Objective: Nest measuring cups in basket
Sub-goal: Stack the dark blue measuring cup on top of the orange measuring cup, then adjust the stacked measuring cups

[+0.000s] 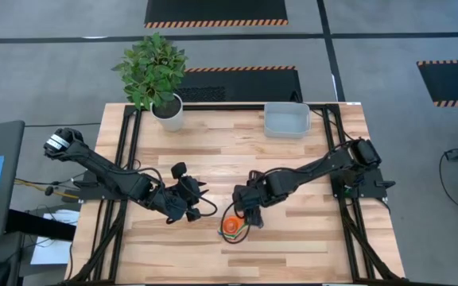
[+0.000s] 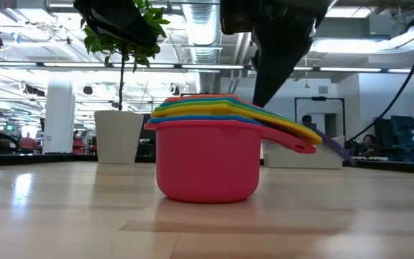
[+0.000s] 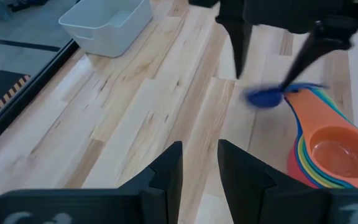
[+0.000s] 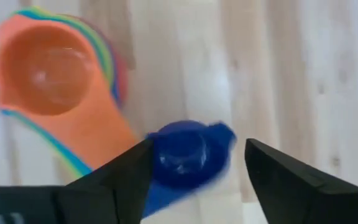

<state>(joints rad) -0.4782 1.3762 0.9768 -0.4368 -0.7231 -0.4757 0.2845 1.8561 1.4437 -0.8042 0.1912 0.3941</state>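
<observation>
Two arms meet mid-table from above; the stack of cups sits near the front edge, the basket far back right, bare wood between them.

Level with the table, the stack's handles fan out rightward.

The left gripper hangs slightly parted, empty.

The right gripper stands apart around a small blue cup, not visibly clamped.

Blurred between the spread fingers of the right gripper: a dark blue cup, contact with either finger impossible to tell. Cut off at the picture's edge just beyond those fingers: the nested stack of cups.
</observation>
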